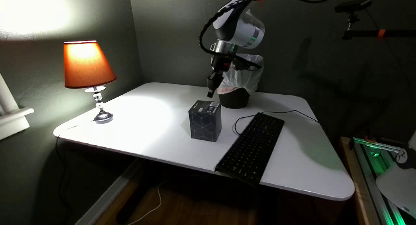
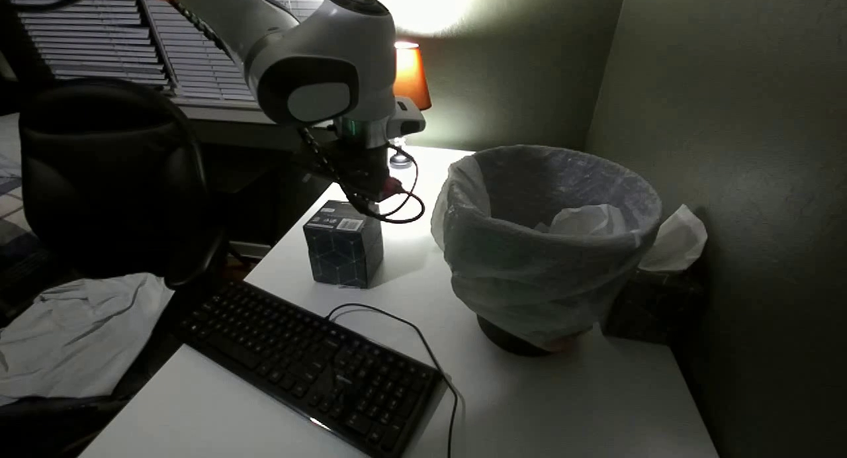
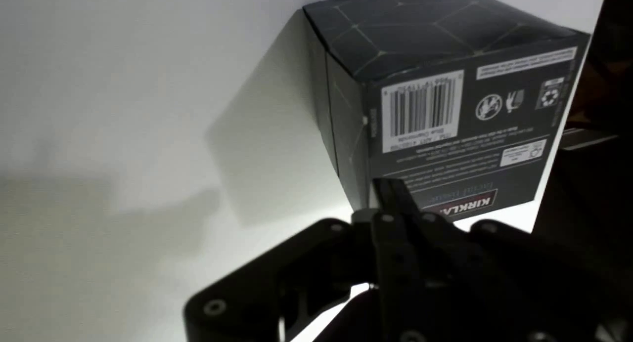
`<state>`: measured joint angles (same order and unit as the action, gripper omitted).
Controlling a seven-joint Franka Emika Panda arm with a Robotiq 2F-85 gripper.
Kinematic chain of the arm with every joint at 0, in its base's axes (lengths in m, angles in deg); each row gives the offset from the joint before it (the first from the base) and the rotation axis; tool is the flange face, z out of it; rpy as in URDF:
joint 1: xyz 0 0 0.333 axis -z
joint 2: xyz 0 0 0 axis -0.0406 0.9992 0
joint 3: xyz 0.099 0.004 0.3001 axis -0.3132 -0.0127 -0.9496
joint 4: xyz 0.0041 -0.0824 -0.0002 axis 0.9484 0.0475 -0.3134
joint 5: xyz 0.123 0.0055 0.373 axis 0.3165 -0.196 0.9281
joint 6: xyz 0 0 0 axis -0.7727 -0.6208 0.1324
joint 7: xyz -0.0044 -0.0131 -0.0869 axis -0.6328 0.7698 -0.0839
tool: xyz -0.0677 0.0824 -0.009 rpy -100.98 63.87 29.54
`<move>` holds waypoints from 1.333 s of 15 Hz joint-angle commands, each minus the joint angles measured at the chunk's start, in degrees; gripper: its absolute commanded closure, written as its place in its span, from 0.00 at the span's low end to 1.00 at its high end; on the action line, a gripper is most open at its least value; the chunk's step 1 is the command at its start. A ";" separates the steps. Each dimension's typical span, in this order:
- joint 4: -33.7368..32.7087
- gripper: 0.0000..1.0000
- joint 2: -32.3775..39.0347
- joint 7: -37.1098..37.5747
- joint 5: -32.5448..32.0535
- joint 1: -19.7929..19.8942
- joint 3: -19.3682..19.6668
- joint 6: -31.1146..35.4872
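A dark box with a pattern of pale lines [image 1: 205, 125] stands upright on the white desk [image 1: 139, 134]. It also shows in an exterior view [image 2: 339, 254] and in the wrist view [image 3: 410, 30], where its top face shows a barcode and red brand label. My gripper [image 1: 210, 94] is just above the box, with a gap visible below its tip. In the wrist view my gripper's fingertips [image 3: 389, 183] are together with nothing between them, overlapping an edge of the box's top. In an exterior view the fingertips are hidden behind cables and the box's upper edge.
A bin with a white liner [image 2: 529, 266] stands behind the box. A black keyboard [image 1: 255, 145] with a cable lies beside the box, overhanging the desk edge. An orange lamp [image 1: 87, 65] stands at the far end. A dark box with white tissue [image 2: 673, 243] stands by the wall.
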<state>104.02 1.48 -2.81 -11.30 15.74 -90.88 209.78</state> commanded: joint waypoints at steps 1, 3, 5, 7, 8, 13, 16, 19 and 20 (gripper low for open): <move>2.50 0.73 -2.41 1.04 -2.08 0.20 0.12 0.22; 1.20 0.60 -1.88 0.84 -2.73 0.65 0.49 -1.22; -0.17 0.45 -0.96 0.49 -3.48 1.05 0.72 -2.61; -1.50 0.29 -0.01 -0.41 -3.28 1.72 0.49 -4.82; -2.27 0.23 0.50 -0.92 -2.87 2.04 0.31 -6.32; -6.18 0.00 3.14 -1.68 -2.07 2.40 0.23 -12.11; -8.31 0.00 5.09 -1.87 -1.81 2.59 0.00 -13.83; -10.35 0.01 7.01 -1.93 -1.46 2.88 -0.37 -15.72; -11.03 0.00 7.60 -1.98 -1.28 3.01 -0.53 -16.13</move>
<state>96.20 6.43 -3.80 -13.37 17.58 -90.46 196.52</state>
